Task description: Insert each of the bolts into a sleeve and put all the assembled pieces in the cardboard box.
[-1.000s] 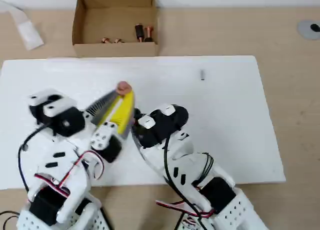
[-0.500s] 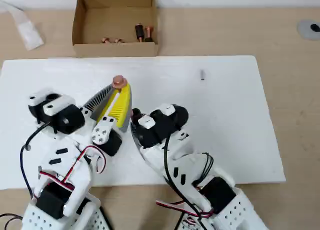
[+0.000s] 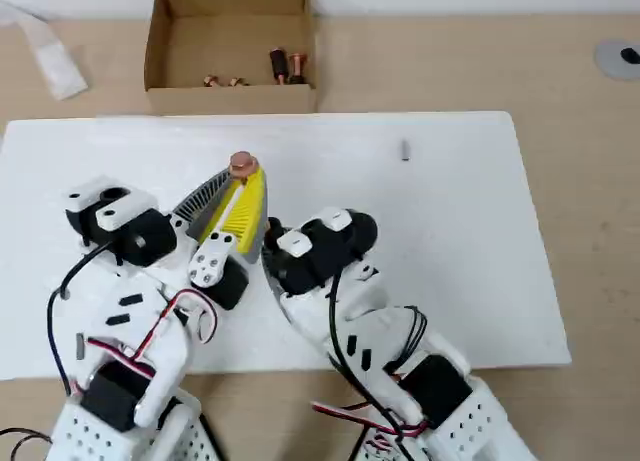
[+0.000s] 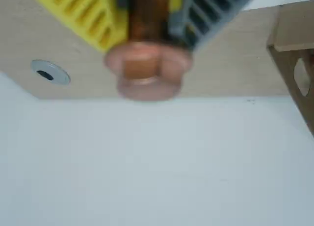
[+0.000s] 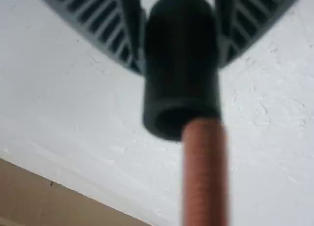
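My left gripper (image 3: 240, 173) is shut on a copper bolt (image 3: 242, 164) just above the white mat, its yellow and grey fingers meeting at the bolt. In the left wrist view the bolt's hex flange head (image 4: 147, 71) juts out past the left gripper (image 4: 147, 20). My right gripper (image 5: 179, 39) is shut on a black sleeve (image 5: 180, 64) low over the mat. A threaded copper shaft (image 5: 203, 177) meets the sleeve's open end; how far in it goes is hidden. The right arm (image 3: 320, 246) sits close beside the left's yellow finger. The cardboard box (image 3: 155, 51) stands at the back left.
Inside the box lie assembled pieces (image 3: 285, 66) and smaller copper parts (image 3: 222, 81). A small grey piece (image 3: 405, 150) rests on the white mat (image 3: 460, 241). A white strip (image 3: 50, 61) and a grey disc (image 3: 618, 57) lie on the wooden table.
My left gripper has shifted slightly toward the box with the bolt, then slightly to the right. The right arm has stayed where it was.
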Controlling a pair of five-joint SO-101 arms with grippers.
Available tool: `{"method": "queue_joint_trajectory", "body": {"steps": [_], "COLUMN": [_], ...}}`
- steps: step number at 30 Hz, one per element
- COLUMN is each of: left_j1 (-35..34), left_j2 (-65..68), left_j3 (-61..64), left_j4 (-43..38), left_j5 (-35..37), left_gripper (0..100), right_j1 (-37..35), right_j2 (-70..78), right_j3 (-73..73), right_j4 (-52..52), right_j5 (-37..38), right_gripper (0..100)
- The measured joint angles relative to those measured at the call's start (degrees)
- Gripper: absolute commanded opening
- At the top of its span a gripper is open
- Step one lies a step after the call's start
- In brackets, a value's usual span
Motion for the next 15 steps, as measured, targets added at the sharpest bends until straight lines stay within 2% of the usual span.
{"method": "queue_joint_trajectory", "body": {"steps": [9, 15], "left_j1": [0.0, 0.4], "left_j2": [0.0, -0.1], "left_j3": [2.4, 3.6], "left_j4": [-3.0, -3.5], "left_j5": [0.0, -3.1], "left_gripper": [0, 0], "right_j1": [0.0, 0.0], "right_j2": [0.0, 0.1], "right_j3": [0.0, 0.1], "right_j4": [0.0, 0.1], "right_j5": [-0.7, -0.7], "right_gripper": [0.9, 0.9]}}
